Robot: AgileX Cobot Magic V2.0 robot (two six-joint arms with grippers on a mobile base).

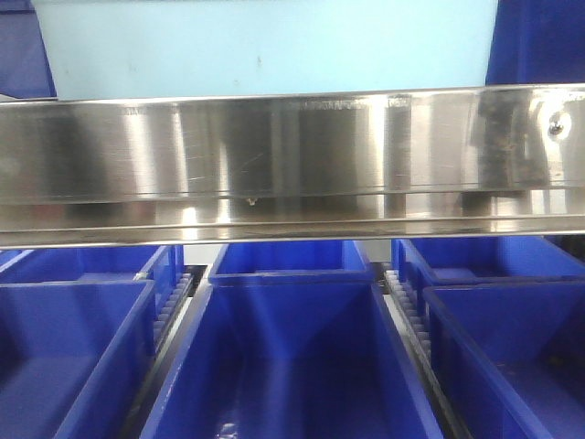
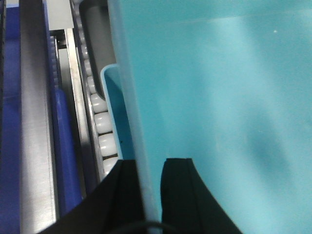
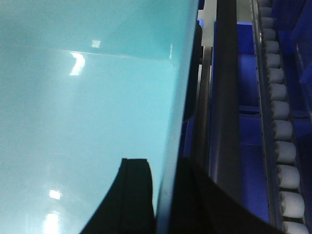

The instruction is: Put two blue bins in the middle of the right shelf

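One glossy, pale-cyan, thin-walled bin (image 2: 219, 97)

Steel shelf (image 1: 292, 165); dark-blue bins (image 1: 292, 357) on rollers (image 1: 403, 297).

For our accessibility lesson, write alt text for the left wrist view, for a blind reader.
The left gripper clamps the wall of a light blue bin that fills most of the frame, one black finger on each side. Left of it run white rollers and a steel rail.
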